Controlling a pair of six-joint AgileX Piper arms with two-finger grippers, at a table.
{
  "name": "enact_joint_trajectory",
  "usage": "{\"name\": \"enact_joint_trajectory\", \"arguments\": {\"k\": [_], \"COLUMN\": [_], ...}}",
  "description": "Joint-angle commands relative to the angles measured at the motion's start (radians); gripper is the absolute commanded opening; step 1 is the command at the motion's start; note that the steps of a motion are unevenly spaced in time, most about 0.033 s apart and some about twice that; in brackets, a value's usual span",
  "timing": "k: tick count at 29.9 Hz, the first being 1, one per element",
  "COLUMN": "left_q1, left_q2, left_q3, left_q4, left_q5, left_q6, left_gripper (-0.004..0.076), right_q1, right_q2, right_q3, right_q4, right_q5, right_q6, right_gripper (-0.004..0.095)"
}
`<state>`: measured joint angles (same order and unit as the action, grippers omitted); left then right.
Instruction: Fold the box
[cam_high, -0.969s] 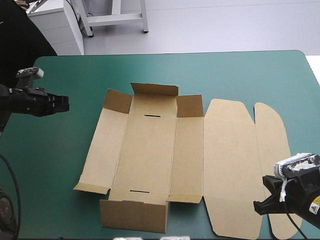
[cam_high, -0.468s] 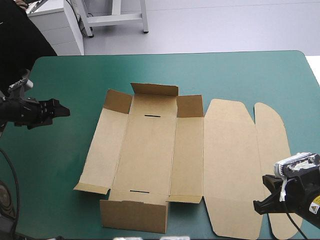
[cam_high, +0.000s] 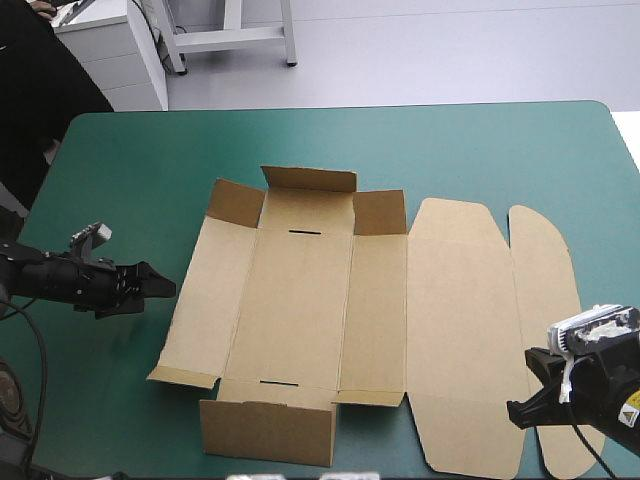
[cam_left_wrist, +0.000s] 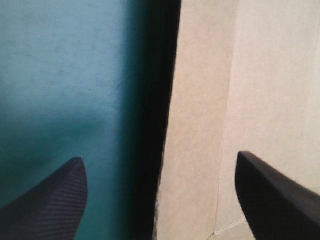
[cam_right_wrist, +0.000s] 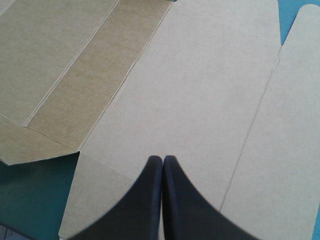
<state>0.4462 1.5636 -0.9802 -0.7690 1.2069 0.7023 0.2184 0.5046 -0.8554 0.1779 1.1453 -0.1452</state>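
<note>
Nearest me, my right gripper (cam_high: 518, 410) sits over the near right end of the brown box (cam_high: 300, 300), above its flat lid panel, black fingers pressed together. Farther in, my left gripper (cam_high: 165, 288) has its fingers spread, just beside the box's left edge. The box lies mid-table on the teal-green cover (cam_high: 480, 150), mostly flat, near wall and far flaps raised.

Nothing you can actually read here, folks. The closest thing is a tiny yellow sticker (cam_high: 630, 421) on the body of the right gripper (cam_high: 513, 411) in the high view, and whatever's printed on it is way too small to make out.
</note>
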Motion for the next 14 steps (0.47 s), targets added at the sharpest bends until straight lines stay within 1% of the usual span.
{"name": "enact_joint_trajectory", "arguments": {"k": [1,7,14], "left_q1": [-0.002,-0.022,-0.186], "left_q2": [-0.036,-0.036,-0.015], "left_q3": [0.029,0.066,0.067], "left_q4": [-0.104,-0.103,-0.021], "left_q5": [0.085,0.070,0.063], "left_q6": [0.061,0.068,0.060], "left_gripper": [0.0578,0.0578,0.0578], "right_q1": [-0.004,-0.004,-0.004], "right_q2": [0.007,0.007,0.007], "right_q3": [-0.024,-0.024,-0.024], "right_q4": [0.007,0.008,0.022], "right_q5": [-0.062,-0.062,-0.062], "right_q6": [-0.012,-0.009,-0.009], "right_gripper": [-0.0014,-0.0014,-0.0014]}}
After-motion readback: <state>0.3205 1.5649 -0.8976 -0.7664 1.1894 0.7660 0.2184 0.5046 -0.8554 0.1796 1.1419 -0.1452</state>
